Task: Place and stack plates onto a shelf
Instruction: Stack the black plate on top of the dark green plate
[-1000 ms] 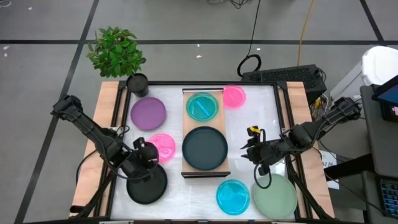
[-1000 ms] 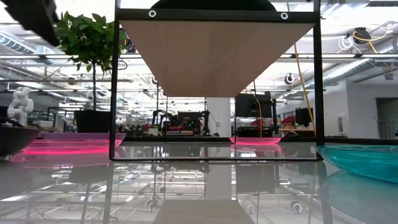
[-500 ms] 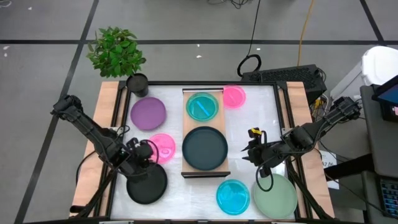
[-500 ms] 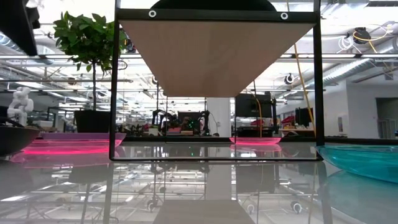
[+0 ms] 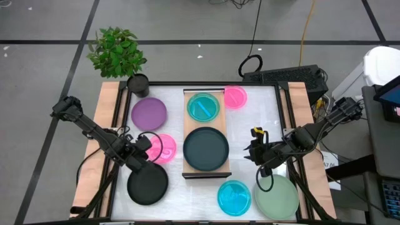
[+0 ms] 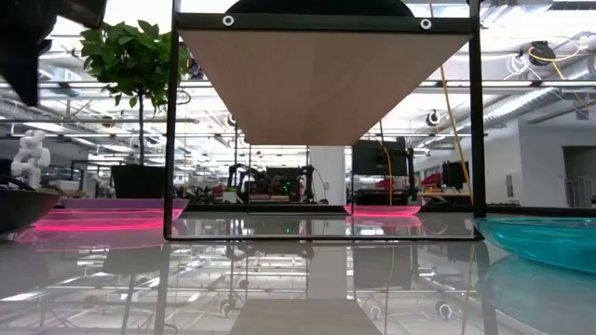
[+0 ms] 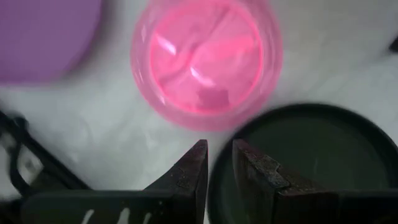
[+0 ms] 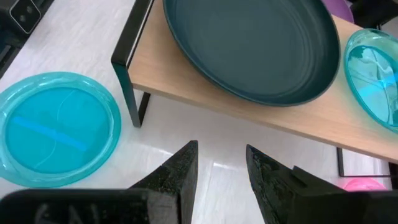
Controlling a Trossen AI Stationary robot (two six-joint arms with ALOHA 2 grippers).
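High view: both my arms hover over the table, holding nothing.
My left gripper (image 5: 145,152), fingers slightly parted, hangs between the round translucent pink plate (image 5: 164,148) and the round black plate (image 5: 148,185); my right gripper (image 5: 252,152), fingers likewise slightly parted, is beside the long light-wood shelf (image 5: 206,172).

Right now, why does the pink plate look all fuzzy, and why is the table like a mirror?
In the left wrist view the pink plate looks soft and out of focus, glowing where light passes through it. In the low view the glossy table reflects the shelf and the bright room behind.

A white paper sign with large printed characters shows beside the table in the high view; nothing legible shows on the plates, the shelf, the arms or the room behind
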